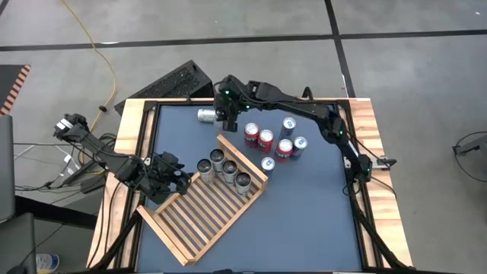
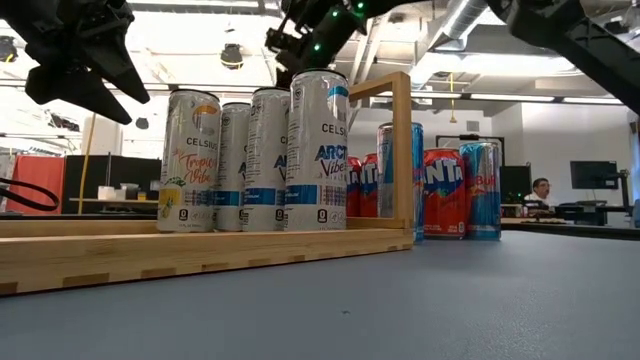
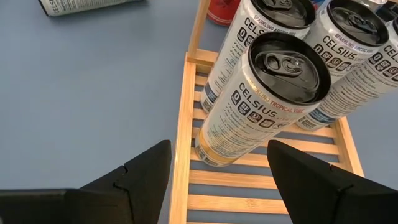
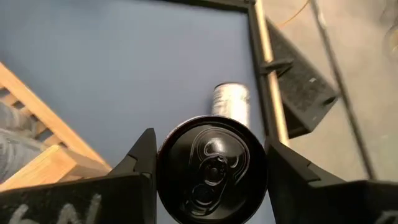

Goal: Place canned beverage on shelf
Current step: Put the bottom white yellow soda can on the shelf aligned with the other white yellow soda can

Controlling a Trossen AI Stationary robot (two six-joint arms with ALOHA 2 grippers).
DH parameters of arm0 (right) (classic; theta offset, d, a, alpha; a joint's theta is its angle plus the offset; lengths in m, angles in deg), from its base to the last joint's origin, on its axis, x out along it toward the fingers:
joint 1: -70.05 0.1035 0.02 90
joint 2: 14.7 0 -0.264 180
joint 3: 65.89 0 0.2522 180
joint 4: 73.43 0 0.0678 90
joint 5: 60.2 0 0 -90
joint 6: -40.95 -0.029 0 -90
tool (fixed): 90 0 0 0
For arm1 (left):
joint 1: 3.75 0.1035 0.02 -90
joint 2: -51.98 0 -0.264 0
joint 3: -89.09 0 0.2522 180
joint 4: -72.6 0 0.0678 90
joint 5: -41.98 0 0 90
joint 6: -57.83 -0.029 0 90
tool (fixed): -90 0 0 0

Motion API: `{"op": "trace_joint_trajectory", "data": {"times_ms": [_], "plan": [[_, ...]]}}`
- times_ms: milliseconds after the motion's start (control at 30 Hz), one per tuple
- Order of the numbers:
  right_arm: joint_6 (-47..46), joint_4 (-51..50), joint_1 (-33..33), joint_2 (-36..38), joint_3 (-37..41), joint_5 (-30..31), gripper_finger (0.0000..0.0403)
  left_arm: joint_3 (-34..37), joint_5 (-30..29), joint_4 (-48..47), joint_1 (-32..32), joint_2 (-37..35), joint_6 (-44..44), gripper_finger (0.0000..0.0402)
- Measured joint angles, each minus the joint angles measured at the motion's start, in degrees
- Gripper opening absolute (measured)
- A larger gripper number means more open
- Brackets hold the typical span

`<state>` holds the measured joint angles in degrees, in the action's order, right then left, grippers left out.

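The shelf (image 1: 204, 207), a light wood slatted rack, lies slantwise on the blue table. Several tall silver cans (image 1: 225, 169) stand upright in a row along its far side (image 2: 250, 150). My right gripper (image 1: 229, 120) hovers beyond the shelf's far corner, shut on a black-topped can (image 4: 210, 171). In the low view only the gripper (image 2: 305, 35) shows above the row, and the held can is hidden. My left gripper (image 1: 172, 173) stands open at the shelf's left end. Its fingers (image 3: 219, 144) face the nearest standing can (image 3: 264, 93) without touching it. My right gripper pinches the can between its two fingers, on opposite sides of the wall just under the top rim (image 4: 163, 167). The fingers come slanting down from the table's right and far side. The can is tilted well off upright, in line with the fingers. The can's own body hides its bottom.
A silver can (image 1: 207, 116) lies on its side near the far edge, just beyond the held can (image 4: 231, 102). A cluster of red and blue cans (image 1: 275, 141) stands right of the shelf. A raised wooden frame (image 1: 134, 122) borders the table. A person (image 2: 541, 190) sits far behind.
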<state>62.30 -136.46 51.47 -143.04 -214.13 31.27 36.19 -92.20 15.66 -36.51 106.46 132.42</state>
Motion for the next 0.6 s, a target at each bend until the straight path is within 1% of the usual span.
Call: {"op": "trace_joint_trajectory", "data": {"times_ms": [167, 300, 367, 467, 600], "plan": [[4.7, 1.2, 1.8, 4.5, 0.0, 0.9, 0.0178, 0.0, 0.0, -0.2, 0.0, 0.0, 0.0, 0.0253], [9.5, 3.0, 4.6, 8.2, -0.2, 5.1, 0.0178, 0.0, 0.0, -0.6, 0.0, 0.0, 0.0, 0.0253], [12.1, 4.1, 6.1, 10.0, -0.2, 5.5, 0.0178, 0.0, -0.1, -0.8, 0.0, 0.0, 0.0, 0.0253], [16.0, 4.4, 8.7, 12.9, -0.2, 3.9, 0.0178, 0.0, 0.0, -0.8, 0.0, 0.0, 0.0, 0.0253], [19.4, 5.1, 13.0, 16.0, -0.3, -0.6, 0.0179, 0.0, -0.1, -0.8, 0.0, 0.0, 0.0, 0.0253]]}}
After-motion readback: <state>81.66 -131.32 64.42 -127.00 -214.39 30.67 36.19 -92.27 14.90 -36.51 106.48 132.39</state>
